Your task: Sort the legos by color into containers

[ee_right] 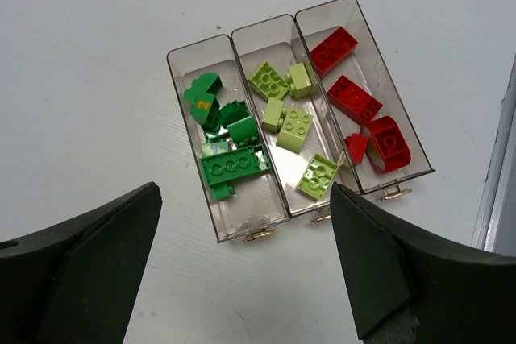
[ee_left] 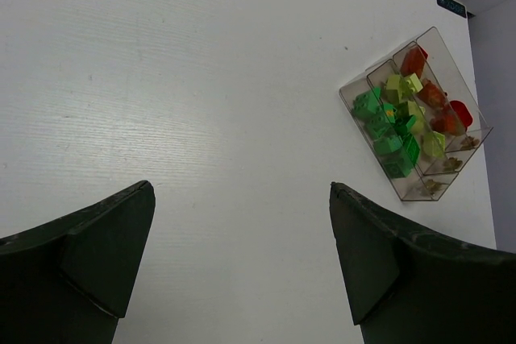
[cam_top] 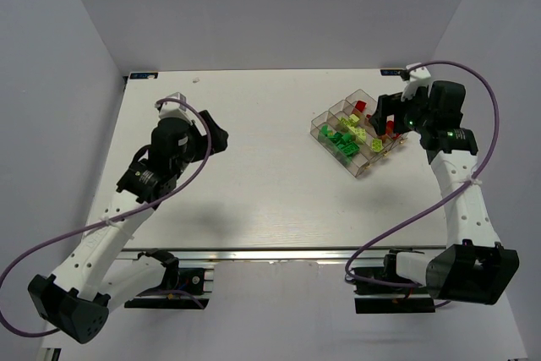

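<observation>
Right gripper, jaws spread and empty, hovers over the clear organiser tray near the tabletop's far-right corner; legos appear sorted, so lift away straight.

The legos lie colour-sorted in the clear tray.
</observation>
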